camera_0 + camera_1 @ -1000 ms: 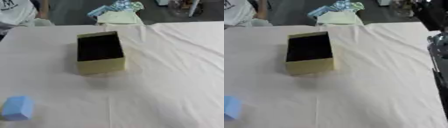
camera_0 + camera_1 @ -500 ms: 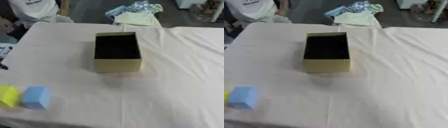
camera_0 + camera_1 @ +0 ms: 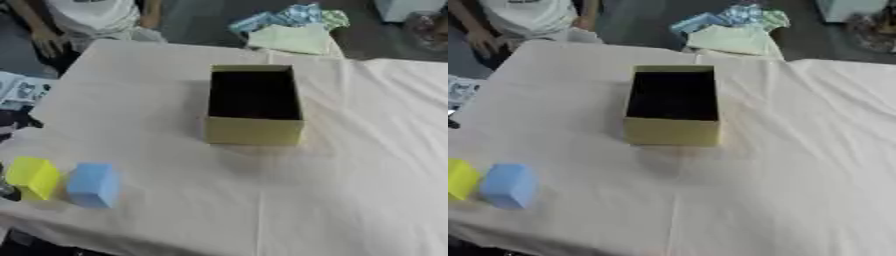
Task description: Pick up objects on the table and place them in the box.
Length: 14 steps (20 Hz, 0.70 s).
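Left eye view shows the yellow block [image 3: 32, 177] and blue block [image 3: 93, 184] almost touching near the table's [image 3: 350, 190] left edge, well apart from the open box [image 3: 254, 130]. Only part of one hand shows, so finger state is unknown. Grabbing one block could push its neighbour off the edge.

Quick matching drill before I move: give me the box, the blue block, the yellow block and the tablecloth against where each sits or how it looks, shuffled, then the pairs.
Things:
1. box
2. blue block
3. yellow block
4. tablecloth

Descriptions:
A. nearest the table's left edge
B. open, dark inside, mid-table
C. cream, creased, covers the table
D. just right of the yellow one

Pairs: 1-B, 2-D, 3-A, 4-C
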Each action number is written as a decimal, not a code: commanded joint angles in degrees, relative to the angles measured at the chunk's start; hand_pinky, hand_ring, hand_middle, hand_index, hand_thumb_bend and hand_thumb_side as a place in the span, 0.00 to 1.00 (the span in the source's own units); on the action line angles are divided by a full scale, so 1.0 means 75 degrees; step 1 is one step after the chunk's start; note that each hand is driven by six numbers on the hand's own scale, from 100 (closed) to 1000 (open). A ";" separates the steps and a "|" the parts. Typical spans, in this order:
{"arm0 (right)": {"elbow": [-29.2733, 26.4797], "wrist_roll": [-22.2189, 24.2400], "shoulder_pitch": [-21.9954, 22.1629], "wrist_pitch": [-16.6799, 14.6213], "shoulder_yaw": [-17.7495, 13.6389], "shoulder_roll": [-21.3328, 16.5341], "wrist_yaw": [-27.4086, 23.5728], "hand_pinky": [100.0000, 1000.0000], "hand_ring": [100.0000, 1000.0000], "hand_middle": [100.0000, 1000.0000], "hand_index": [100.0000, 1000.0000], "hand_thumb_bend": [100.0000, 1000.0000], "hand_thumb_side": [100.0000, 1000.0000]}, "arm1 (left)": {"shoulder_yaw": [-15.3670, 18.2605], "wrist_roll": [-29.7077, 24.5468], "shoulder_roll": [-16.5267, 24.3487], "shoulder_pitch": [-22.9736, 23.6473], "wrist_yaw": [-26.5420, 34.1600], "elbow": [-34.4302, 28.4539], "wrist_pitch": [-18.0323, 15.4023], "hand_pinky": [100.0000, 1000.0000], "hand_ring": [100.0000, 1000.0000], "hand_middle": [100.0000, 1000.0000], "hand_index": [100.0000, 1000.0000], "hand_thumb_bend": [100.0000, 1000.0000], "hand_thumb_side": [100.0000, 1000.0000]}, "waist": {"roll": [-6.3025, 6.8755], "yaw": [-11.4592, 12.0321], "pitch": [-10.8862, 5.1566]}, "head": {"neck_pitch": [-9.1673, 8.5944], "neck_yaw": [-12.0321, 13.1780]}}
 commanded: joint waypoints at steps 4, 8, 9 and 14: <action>-0.0121 -0.0026 -0.0110 0.0004 -0.0083 -0.0079 0.0018 0.79 0.72 0.54 0.83 0.00 0.70 | 0.0041 -0.0014 0.0244 -0.0092 0.0048 -0.0105 0.0012 0.97 0.96 0.95 0.99 0.79 0.17 | 0.0018 -0.0014 -0.0061 | 0.0039 -0.0254; -0.0121 -0.0030 -0.0110 0.0004 -0.0080 -0.0077 0.0016 0.79 0.72 0.54 0.83 0.00 0.70 | 0.0029 -0.0052 0.0243 -0.0100 0.0032 -0.0088 0.0009 0.97 0.96 0.95 0.99 0.80 0.17 | 0.0023 -0.0021 -0.0052 | 0.0039 -0.0267; -0.0121 -0.0030 -0.0111 0.0005 -0.0079 -0.0077 0.0015 0.79 0.72 0.54 0.83 0.00 0.70 | 0.0025 -0.0066 0.0241 -0.0102 0.0025 -0.0079 0.0010 0.97 0.96 0.95 0.99 0.80 0.17 | 0.0023 -0.0024 -0.0049 | 0.0039 -0.0278; -0.0121 -0.0030 -0.0121 0.0001 -0.0079 -0.0080 0.0014 0.79 0.72 0.54 0.83 0.00 0.70 | 0.0005 -0.0136 0.0240 -0.0106 0.0001 -0.0036 0.0012 0.97 0.96 0.95 0.98 0.80 0.16 | 0.0023 -0.0032 -0.0039 | 0.0039 -0.0326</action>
